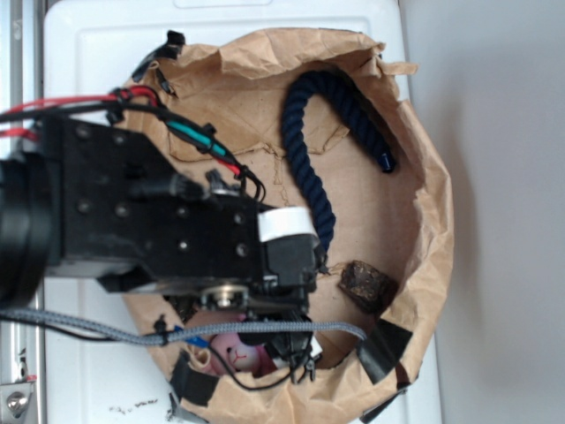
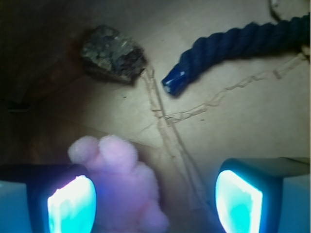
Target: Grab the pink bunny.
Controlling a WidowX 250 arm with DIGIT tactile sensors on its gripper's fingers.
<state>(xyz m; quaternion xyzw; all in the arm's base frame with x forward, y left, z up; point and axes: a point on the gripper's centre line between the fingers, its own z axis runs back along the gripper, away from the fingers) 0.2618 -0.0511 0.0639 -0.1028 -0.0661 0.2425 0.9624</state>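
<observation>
Brown paper nest (image 1: pixel 424 256) holds everything. Your jaws stand spread, the pink bunny (image 2: pixel 124 187) against the left pad, off-centre; shift before closing.

I am looking down into the crumpled brown paper bowl (image 1: pixel 433 221), which is sitting on the white plastic tray (image 1: pixel 97 53). The thick dark blue twisted rope (image 1: pixel 331 141) is lying curved across the far part of the bowl's floor. The rough dark brown chunk (image 1: pixel 366 284) is resting to the right, near the wall. The small fuzzy pink bunny (image 1: pixel 237 352) is lying at the near edge, under my black arm. In the wrist view, the bunny (image 2: pixel 124 187) is sitting between the gripper (image 2: pixel 155 201) fingers, just beside the left finger (image 2: pixel 70 204), with the chunk (image 2: pixel 112 53) and the rope's end (image 2: pixel 175 81) lying beyond it.
</observation>
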